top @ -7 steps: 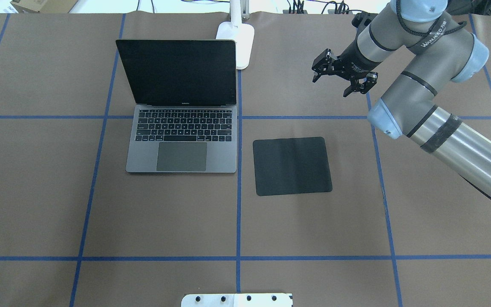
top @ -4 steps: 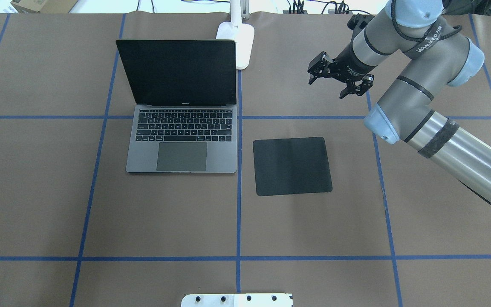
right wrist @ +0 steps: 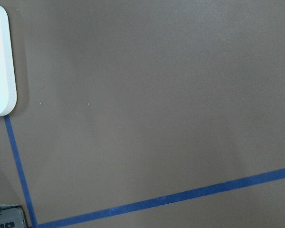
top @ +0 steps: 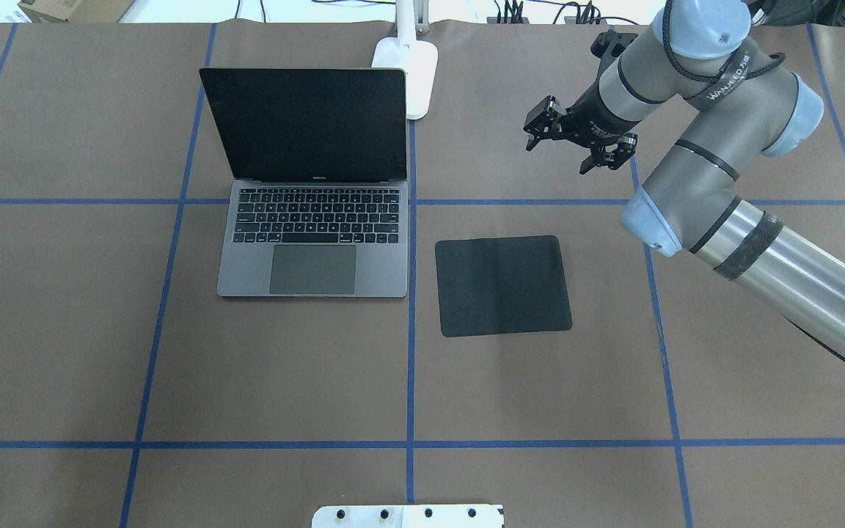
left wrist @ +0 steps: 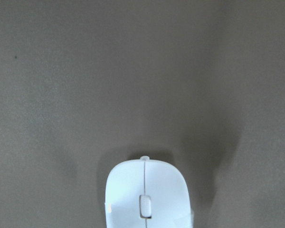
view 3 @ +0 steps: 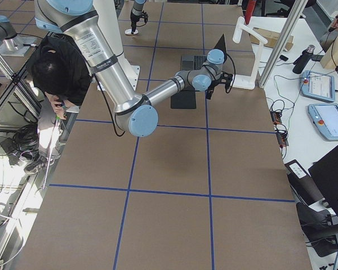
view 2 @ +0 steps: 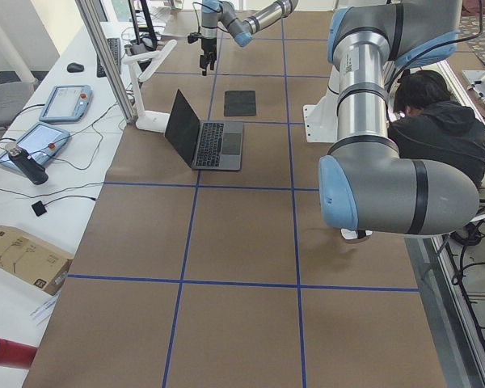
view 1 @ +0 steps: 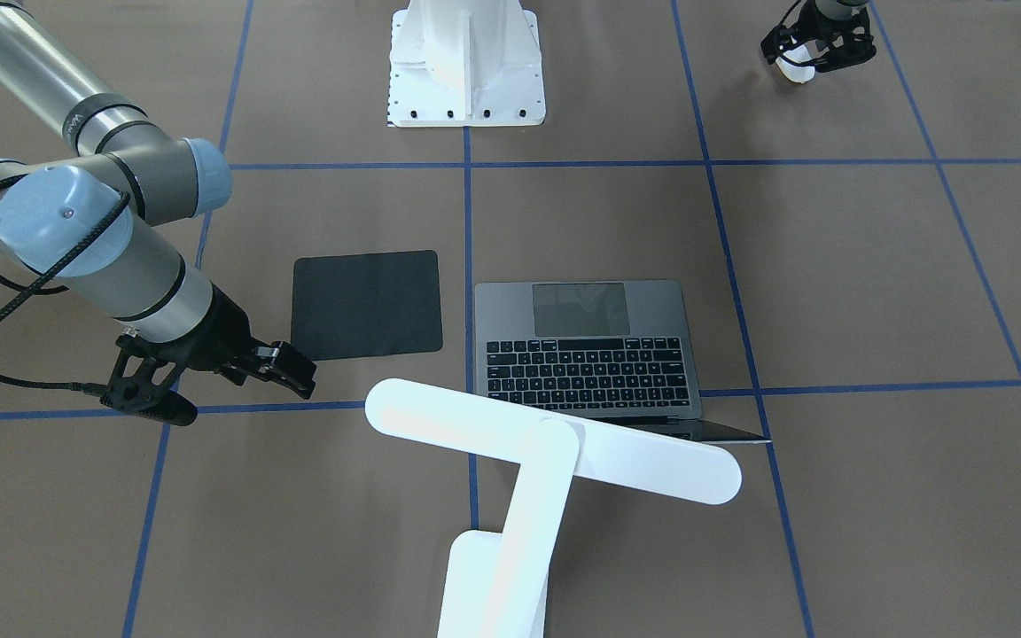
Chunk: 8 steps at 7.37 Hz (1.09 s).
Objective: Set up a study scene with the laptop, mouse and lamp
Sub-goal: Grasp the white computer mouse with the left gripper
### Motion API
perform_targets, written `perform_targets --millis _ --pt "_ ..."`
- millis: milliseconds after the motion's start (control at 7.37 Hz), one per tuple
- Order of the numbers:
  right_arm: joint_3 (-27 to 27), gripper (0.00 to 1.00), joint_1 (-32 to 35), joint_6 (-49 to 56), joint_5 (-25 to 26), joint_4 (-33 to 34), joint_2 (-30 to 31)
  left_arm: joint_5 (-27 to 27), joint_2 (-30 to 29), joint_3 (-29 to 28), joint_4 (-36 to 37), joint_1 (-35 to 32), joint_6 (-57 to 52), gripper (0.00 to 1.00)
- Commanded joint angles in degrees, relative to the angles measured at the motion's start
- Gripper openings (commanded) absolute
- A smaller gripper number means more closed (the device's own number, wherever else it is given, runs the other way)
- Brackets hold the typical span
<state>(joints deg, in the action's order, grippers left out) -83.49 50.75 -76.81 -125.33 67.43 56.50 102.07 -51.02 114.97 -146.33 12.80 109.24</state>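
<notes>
Brown-papered desk [top: 63, 330]: your right pincer [top: 558, 155] hovers spread and empty, right of the laptop [top: 312, 242]. Behind the laptop stands the lamp [top: 414, 70]; the mouse is likely next, so approach it squarely. Your left pincer [view 1: 816, 60] is over the mouse [left wrist: 146, 194]: grip open.

The right gripper [top: 556, 158] shifts slightly left in the overhead view, ending a little closer to the lamp [top: 416, 73] at the table's far edge. Its arm swings along.

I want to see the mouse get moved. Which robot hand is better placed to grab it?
The left hand: it hangs right over the mouse, which shows in its wrist view. The right hand is open across the table, near the lamp.
</notes>
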Motion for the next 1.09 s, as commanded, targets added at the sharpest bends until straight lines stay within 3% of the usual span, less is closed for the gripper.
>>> perform_targets --millis 0,679,950 --pt "-0.01 0.99 -0.21 0.00 0.18 -0.02 0.01 -0.12 -0.13 -1.93 -3.24 1.00 0.01 1.00" --pt "-1.15 0.99 -0.30 0.00 1.06 0.07 0.10 -0.03 -0.83 -2.56 -4.05 3.02 0.10 0.98" --pt "-2.11 0.99 -0.56 -0.09 1.06 0.33 0.10 -0.03 -0.74 -3.26 -5.54 3.11 0.01 0.86"
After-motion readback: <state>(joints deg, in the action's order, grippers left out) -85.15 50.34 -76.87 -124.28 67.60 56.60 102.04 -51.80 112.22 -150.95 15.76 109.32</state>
